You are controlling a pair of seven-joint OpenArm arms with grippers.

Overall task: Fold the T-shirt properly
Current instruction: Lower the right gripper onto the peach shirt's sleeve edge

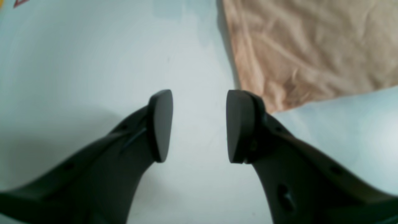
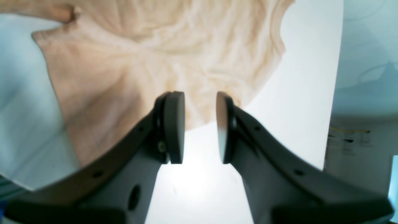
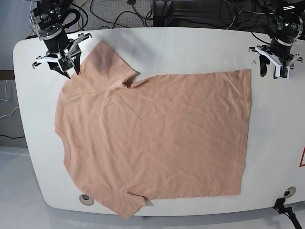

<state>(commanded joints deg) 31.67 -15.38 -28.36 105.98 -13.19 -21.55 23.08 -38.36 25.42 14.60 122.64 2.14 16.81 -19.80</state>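
Base view: the T-shirt (image 3: 162,138) lies spread out on the bench (image 3: 190,50), its hem toward my left arm and its neck end toward my right. One sleeve (image 3: 102,64) points toward my arms' side; the other (image 3: 128,204) points to the far side, its tip reaching the bench edge. Plain side up; no print visible.

Progress: I judge this to be the start of folding, or just ahead of it. No sleeve is turned in, no side is brought over, and the body shows no fold in half. Creases gather at the near armpit, and ripples run across the cloth. Left to do: sides and sleeves in, then the body folded down to a compact shape, edges squared.

Pose: left fingers (image 1: 199,127) stand wide apart with nothing between them, pointing down over bare bench just beside the near hem corner. Right fingers (image 2: 200,127) are also parted and hold no cloth; they hang by the outer edge of the near sleeve, close to the shoulder. Height above the cloth: cannot tell. Both appear placed for a grasp along the near side.
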